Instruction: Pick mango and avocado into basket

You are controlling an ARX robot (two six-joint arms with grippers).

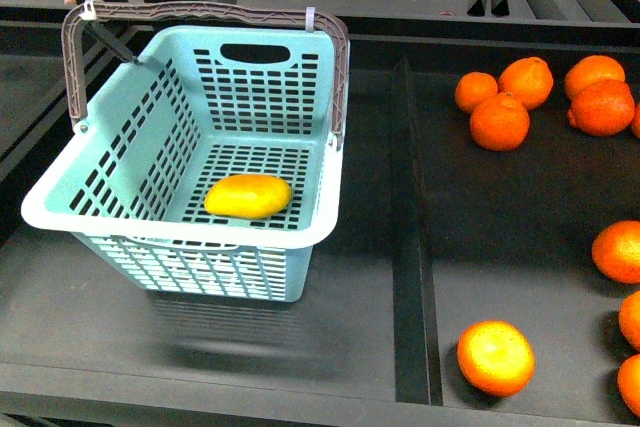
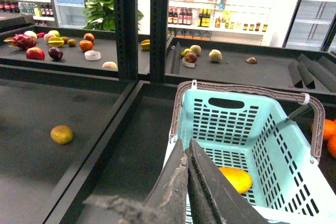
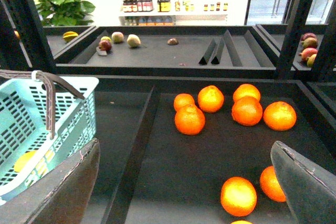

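The light teal basket (image 1: 255, 87) stands in the left bin with its brown handles (image 1: 200, 12) up. The yellow mango (image 1: 248, 196) lies on its slotted floor. It also shows in the left wrist view (image 2: 235, 179) and, through the basket wall, in the right wrist view (image 3: 23, 161). I see no dark green avocado in any view. My left gripper (image 2: 188, 142) is shut and empty, its tips short of the basket's (image 2: 231, 119) near rim. My right gripper (image 3: 185, 142) is open and empty above the orange bin, the basket (image 3: 79, 119) to one side. Neither gripper shows in the front view.
Several oranges (image 1: 500, 119) lie in the right bin behind a black divider (image 1: 405, 227). An olive-yellow round fruit (image 2: 62, 134) lies alone in the bin left of the basket. Black upright posts (image 2: 139, 24) stand behind the basket. The far shelf (image 2: 52, 45) holds mixed fruit.
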